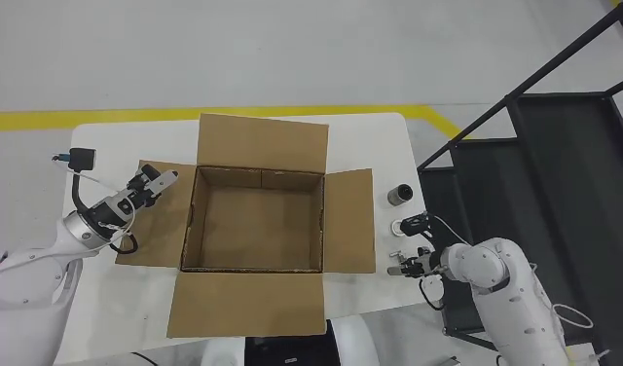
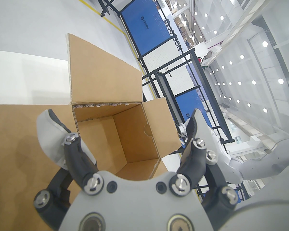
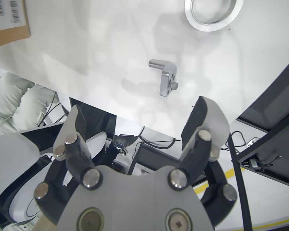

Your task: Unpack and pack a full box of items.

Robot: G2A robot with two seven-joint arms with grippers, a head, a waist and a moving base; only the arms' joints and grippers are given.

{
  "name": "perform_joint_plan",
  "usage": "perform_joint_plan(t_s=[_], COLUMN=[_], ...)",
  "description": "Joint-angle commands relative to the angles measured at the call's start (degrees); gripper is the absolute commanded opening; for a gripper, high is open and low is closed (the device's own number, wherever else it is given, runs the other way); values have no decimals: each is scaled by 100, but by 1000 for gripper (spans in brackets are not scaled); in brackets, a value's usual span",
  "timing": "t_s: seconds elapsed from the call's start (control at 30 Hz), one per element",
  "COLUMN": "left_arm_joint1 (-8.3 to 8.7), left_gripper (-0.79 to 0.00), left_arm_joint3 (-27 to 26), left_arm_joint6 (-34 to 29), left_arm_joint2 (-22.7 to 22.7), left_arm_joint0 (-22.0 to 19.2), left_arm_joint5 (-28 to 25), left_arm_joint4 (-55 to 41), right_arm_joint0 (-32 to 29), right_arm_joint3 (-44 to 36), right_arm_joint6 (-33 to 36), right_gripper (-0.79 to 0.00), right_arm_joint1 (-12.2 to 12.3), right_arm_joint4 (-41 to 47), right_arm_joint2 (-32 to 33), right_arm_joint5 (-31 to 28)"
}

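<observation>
An open cardboard box (image 1: 255, 225) stands mid-table with all its flaps spread and nothing inside; its bare interior (image 2: 125, 133) faces the left wrist view. My left gripper (image 1: 159, 179) hovers open over the box's left flap, nothing between its fingers (image 2: 50, 123). Right of the box lie a dark cylinder (image 1: 400, 194), a metal ring (image 1: 399, 229) and a small metal bracket (image 1: 394, 270). My right gripper (image 1: 409, 244) is open above the table's right edge, with the bracket (image 3: 167, 78) just ahead of its fingertips and the ring (image 3: 214, 3) farther on.
A black metal stair frame (image 1: 545, 152) stands close against the table's right side. A small black device on a cable (image 1: 82, 159) sits near the left arm. A labelled corner of the box's right flap (image 3: 7, 8) lies near the bracket. The yellow floor line (image 1: 97, 120) runs behind the table.
</observation>
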Motion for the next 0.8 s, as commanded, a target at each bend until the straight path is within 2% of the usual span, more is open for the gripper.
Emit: perform_joint_plan(t_s=[0.0, 0.17, 0.23, 0.3, 0.33, 0.4, 0.47, 0.6, 0.63, 0.7, 0.77], left_arm_joint1=[0, 0, 0, 0, 0, 0, 0, 0, 0, 0, 0], left_gripper=[0, 0, 0, 0, 0, 0, 0, 0, 0, 0, 0], left_arm_joint3=[0, 0, 0, 0, 0, 0, 0, 0, 0, 0, 0], left_arm_joint6=[0, 0, 0, 0, 0, 0, 0, 0, 0, 0, 0], left_arm_joint2=[0, 0, 0, 0, 0, 0, 0, 0, 0, 0, 0], left_arm_joint0=[0, 0, 0, 0, 0, 0, 0, 0, 0, 0, 0], left_arm_joint5=[0, 0, 0, 0, 0, 0, 0, 0, 0, 0, 0], left_arm_joint4=[0, 0, 0, 0, 0, 0, 0, 0, 0, 0, 0], right_arm_joint0=[25, 99, 129, 163, 175, 198, 209, 222, 224, 228, 230], right_arm_joint3=[79, 297, 346, 403, 423, 461, 475, 484, 489, 479, 474], right_arm_joint6=[-209, -621, -694, -752, -763, -813, -815, -801, -807, -818, -833], right_gripper=[0, 0, -43, -175, -219, -256, -366, -529, -653, -785, -785], right_arm_joint1=[-6, -17, -14, -5, 0, 7, 18, 37, 41, 48, 55], right_arm_joint4=[-216, -453, -479, -459, -485, -466, -549, -691, -718, -799, -817], right_arm_joint2=[-151, -436, -497, -499, -509, -512, -533, -596, -611, -646, -670], right_arm_joint5=[71, 225, 242, 254, 275, 307, 352, 431, 453, 493, 517])
